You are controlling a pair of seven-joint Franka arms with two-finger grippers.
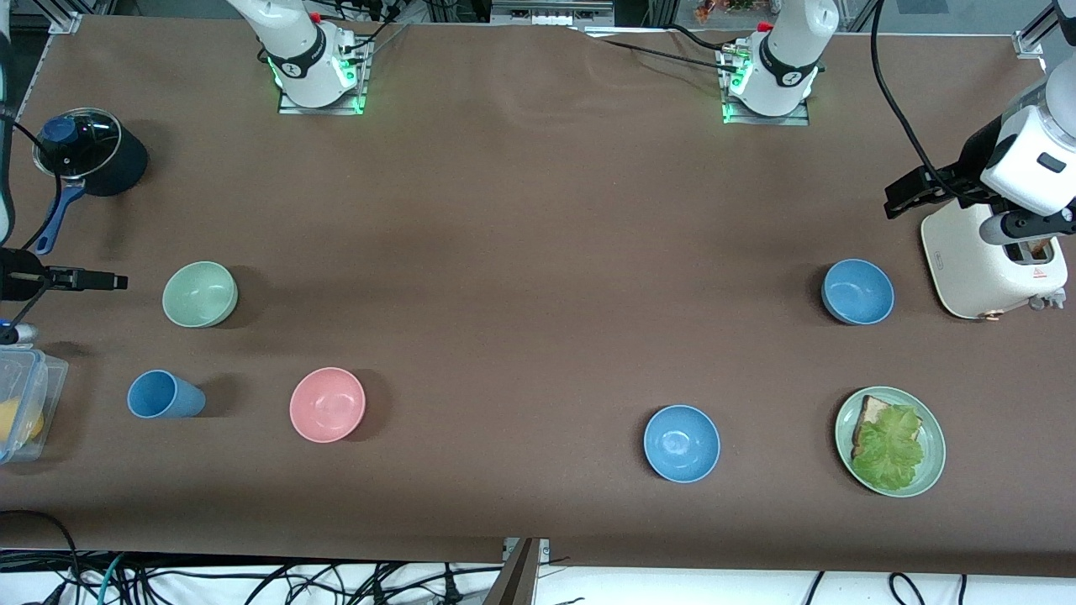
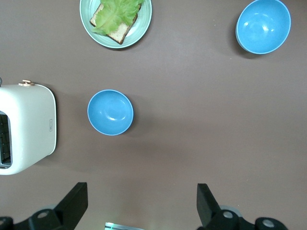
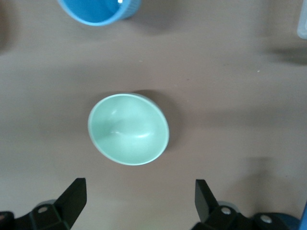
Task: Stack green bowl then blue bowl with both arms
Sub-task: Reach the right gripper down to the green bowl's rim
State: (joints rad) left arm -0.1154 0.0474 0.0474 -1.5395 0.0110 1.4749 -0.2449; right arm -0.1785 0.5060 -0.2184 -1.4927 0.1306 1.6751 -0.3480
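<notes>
The green bowl (image 1: pixel 200 293) stands upright toward the right arm's end of the table; it also shows in the right wrist view (image 3: pixel 128 129). My right gripper (image 1: pixel 109 281) is open and empty over bare table beside it (image 3: pixel 139 199). One blue bowl (image 1: pixel 857 291) stands beside the toaster and shows in the left wrist view (image 2: pixel 110 112). A second blue bowl (image 1: pixel 682 443) sits nearer the front camera (image 2: pixel 263 25). My left gripper (image 1: pixel 901 195) is open and empty over bare table by the toaster (image 2: pixel 141 201).
A pink bowl (image 1: pixel 327 404) and a blue cup (image 1: pixel 164 395) stand nearer the camera than the green bowl. A green plate (image 1: pixel 925 470) holds bread and lettuce. A white toaster (image 1: pixel 992 260), a black pot (image 1: pixel 84 155) and a plastic box (image 1: pixel 25 403) stand at the table's ends.
</notes>
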